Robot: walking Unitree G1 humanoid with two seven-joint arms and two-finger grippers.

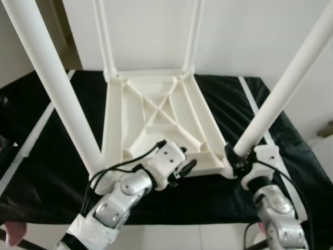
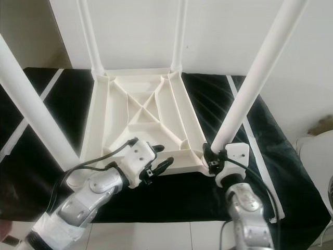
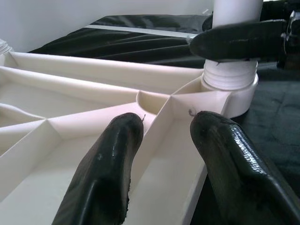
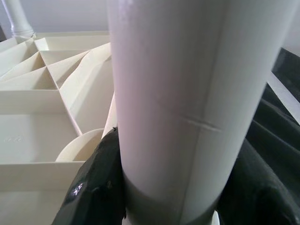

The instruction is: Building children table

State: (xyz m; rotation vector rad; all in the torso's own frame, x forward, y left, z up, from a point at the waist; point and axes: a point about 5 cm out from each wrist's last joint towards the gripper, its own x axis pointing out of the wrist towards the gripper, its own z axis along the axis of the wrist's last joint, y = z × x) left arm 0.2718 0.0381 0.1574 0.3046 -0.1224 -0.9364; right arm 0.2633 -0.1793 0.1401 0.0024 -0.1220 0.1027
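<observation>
Tabletop (image 1: 156, 120): lies upside down, ribbed underside up, on a black cloth (image 1: 47, 156) over the worktop; all four legs stand in their corner sockets.
Right gripper (image 1: 240, 156): at the near-right corner, about 4 o'clock from the tabletop's centre. Jaws closed around the base of the near-right leg (image 1: 291, 78), just above its socket; the right wrist view shows black fingers (image 4: 96, 187) on both sides of the tube.
Why: judged to be turning or seating this leg; threads show at the socket (image 3: 229, 79).
Left gripper (image 1: 182, 169): at the near edge, about 6 o'clock. Jaws part open, straddling a rib beside that socket, gripping nothing.
Why: probably bracing the tabletop against twisting.
Near-left leg (image 1: 57, 88): its socket is partly hidden behind the left arm.
Cut off: all leg tops run out of frame.
Unclear: how fully the near-right leg is seated.
</observation>
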